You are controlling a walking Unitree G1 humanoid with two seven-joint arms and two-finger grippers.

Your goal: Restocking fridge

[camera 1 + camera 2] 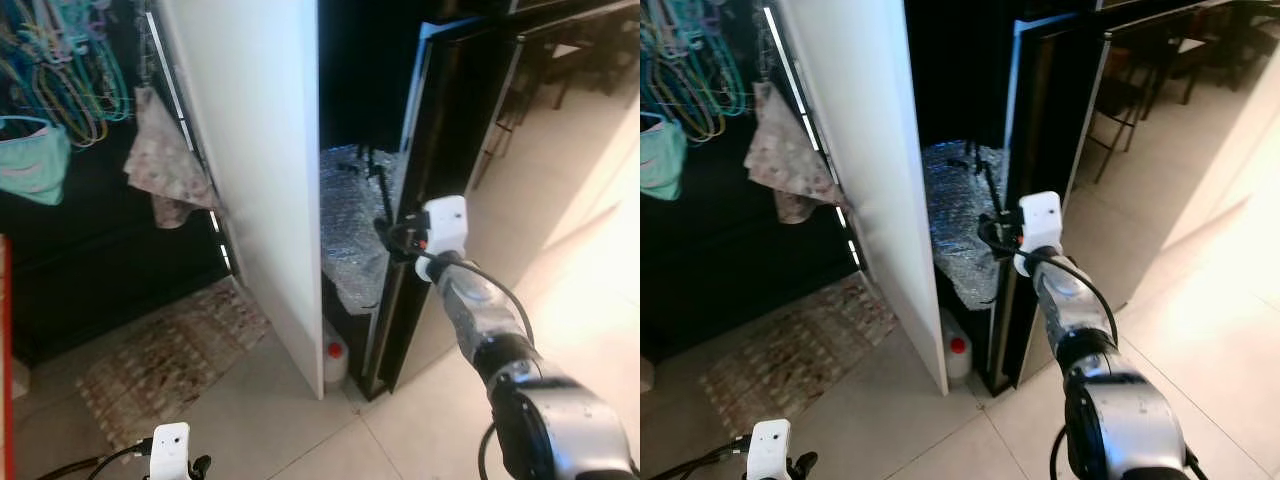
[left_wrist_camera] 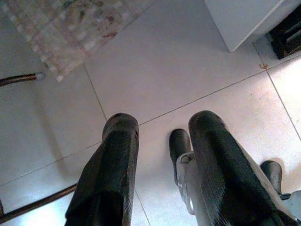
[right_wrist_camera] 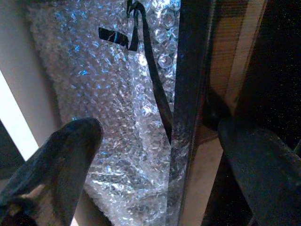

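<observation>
1. Fridge door [image 1: 440, 150], a glossy black slab, stands ajar right of a white panel [image 1: 265, 170]; crinkled bubble wrap [image 1: 350, 230] fills the gap.
2. Left end effector [image 2: 164, 169] hangs spread above floor tiles [image 2: 178, 80].
3. Right end effector [image 3: 160, 155], fingers apart, straddles the door's edge.

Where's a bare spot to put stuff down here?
Bare floor tiles lie between the rug and the white panel, and beside the dark door. The gap between panel and door is crowded with bubble wrap and a bottle.
</observation>
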